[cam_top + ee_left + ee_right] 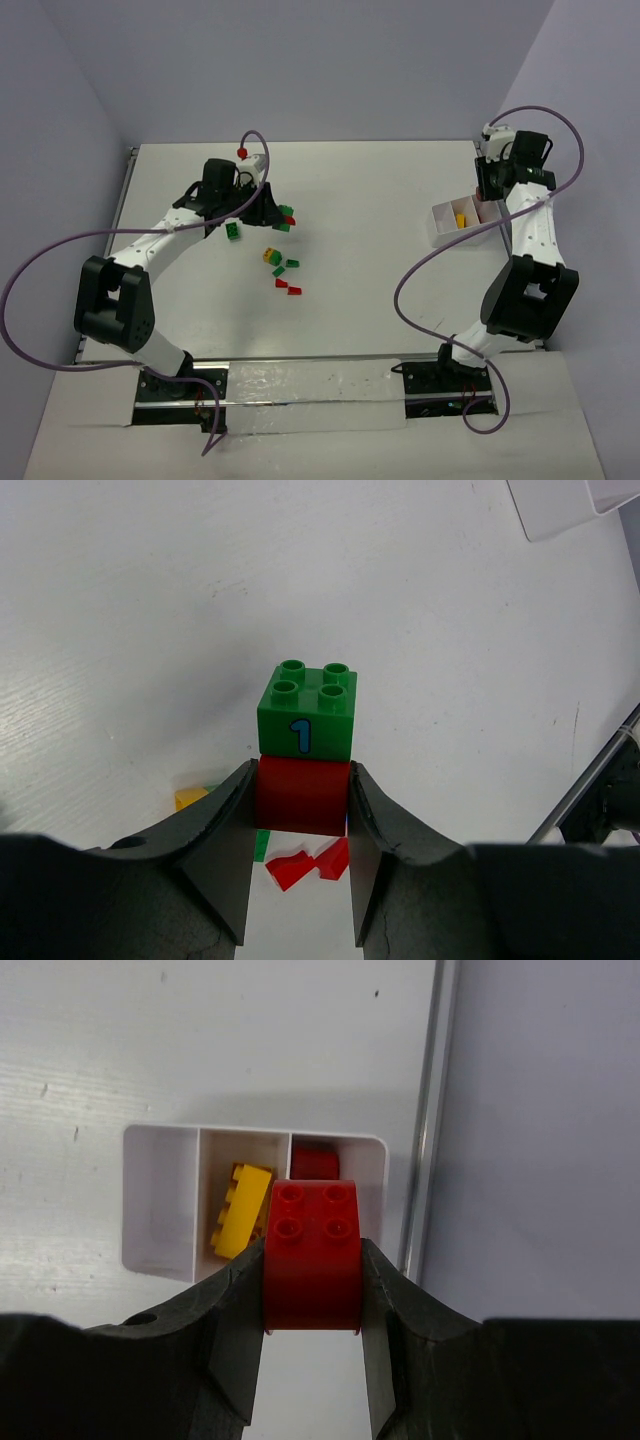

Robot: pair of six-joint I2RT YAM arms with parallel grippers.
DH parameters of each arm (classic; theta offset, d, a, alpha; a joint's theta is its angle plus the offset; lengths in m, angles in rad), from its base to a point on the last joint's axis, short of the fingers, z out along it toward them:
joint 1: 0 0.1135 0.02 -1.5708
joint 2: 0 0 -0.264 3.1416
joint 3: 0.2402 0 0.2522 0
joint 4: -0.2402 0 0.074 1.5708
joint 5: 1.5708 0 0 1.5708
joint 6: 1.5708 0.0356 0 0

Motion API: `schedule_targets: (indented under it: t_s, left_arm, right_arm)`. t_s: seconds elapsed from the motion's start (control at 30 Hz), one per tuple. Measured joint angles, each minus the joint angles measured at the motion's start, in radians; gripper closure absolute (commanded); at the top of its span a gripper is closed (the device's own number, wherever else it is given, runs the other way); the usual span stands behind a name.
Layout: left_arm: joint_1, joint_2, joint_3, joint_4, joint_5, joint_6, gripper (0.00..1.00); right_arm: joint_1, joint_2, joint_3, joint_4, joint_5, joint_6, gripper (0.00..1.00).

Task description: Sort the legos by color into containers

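My left gripper (301, 790) is shut on a red lego (301, 802) with a green lego marked "1" (306, 712) stacked on it, lifted above the table. Under it lie loose red legos (300, 867), a yellow one (190, 798) and a green one (261, 845). From above, that gripper (279, 213) hangs just behind the loose pile (283, 272). My right gripper (312, 1260) is shut on a red lego (311, 1250) and hovers over the white three-compartment tray (160, 1200). The tray's middle compartment holds a yellow lego (240, 1222), its right one a red lego (315, 1160), and its left one is empty.
A green lego (232, 230) lies near the left arm's wrist. The tray (445, 228) stands close to the table's right edge, where a metal rail (430, 1110) runs beside the purple wall. Purple cables loop from both arms.
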Motion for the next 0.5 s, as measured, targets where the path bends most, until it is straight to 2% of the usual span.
schedule_targets:
  t_s: [0.13,0.33,0.5]
  left_arm:
    - [0.0,0.003,0.011,-0.003,0.0,0.005,1.0]
    - [0.0,0.01,0.015,-0.006,0.0,0.004,1.0]
    - [0.0,0.019,0.016,-0.007,0.0,0.004,1.0]
  right_arm:
    - [0.0,0.022,0.029,-0.055,0.025,-0.016,1.0]
    - [0.0,0.078,0.067,-0.112,0.058,-0.033,0.92]
    - [0.0,0.115,0.073,-0.152,0.08,-0.036,0.91]
